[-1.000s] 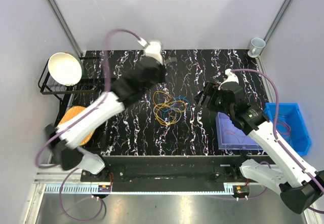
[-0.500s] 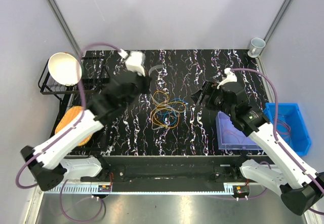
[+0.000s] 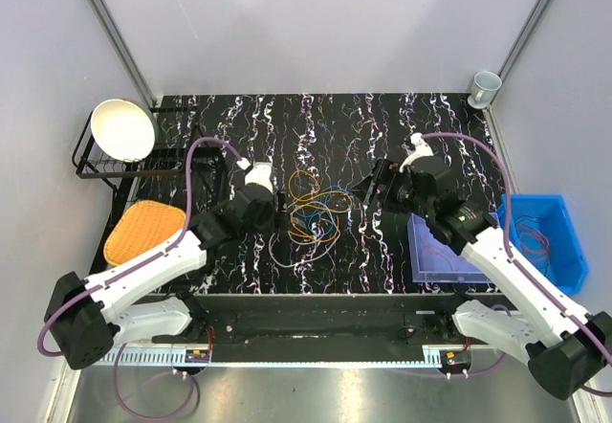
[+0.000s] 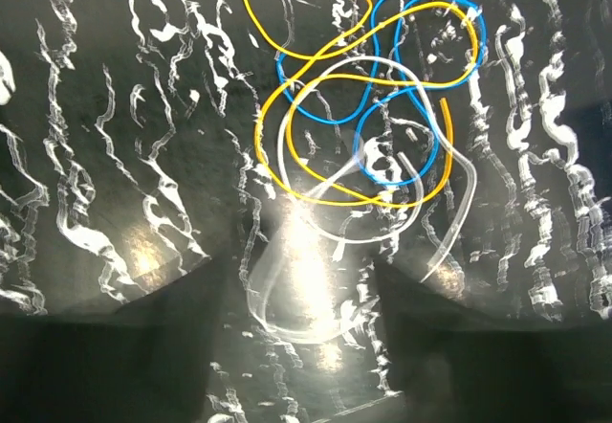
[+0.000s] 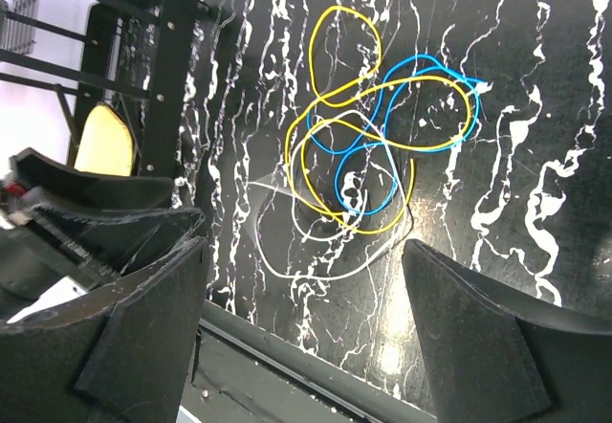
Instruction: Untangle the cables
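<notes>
Your cables (image 3: pixel 314 209) lie in a loose tangle mid-table on the black marbled table (image 3: pixel 430 126), right between the two grippers. The left gripper (image 3: pixel 283 214) is low at the tangle's left side, jaws spread wide. In its wrist view a pale white wire (image 4: pixel 316 318) loops into the gap between the fingers (image 4: pixel 143 346); it's blurred, so I cannot tell whether it touches them. Just beyond the tips, a yellow wire (image 4: pixel 287 107) and a blue wire (image 4: pixel 421 78) overlap in rings.

The right gripper (image 3: pixel 368 187) hangs at the tangle's right side, also wide open and gripping nothing.

Now look around you. At the far left corner there's a black wire rack (image 3: pixel 105 169) carrying a white bowl (image 3: pixel 122 128), with a woven orange mat (image 3: pixel 139 227) nearer, off the table's left side. On the right, a lavender tray (image 3: pixel 426 251) sits beside your right forearm and a blue bin (image 3: pixel 569 251) lies past it. A cup (image 3: pixel 486 86) stands at the far right corner.

The white loop reaches toward the near table edge. Your widest open tabletop runs along the far side, behind the tangle.
</notes>
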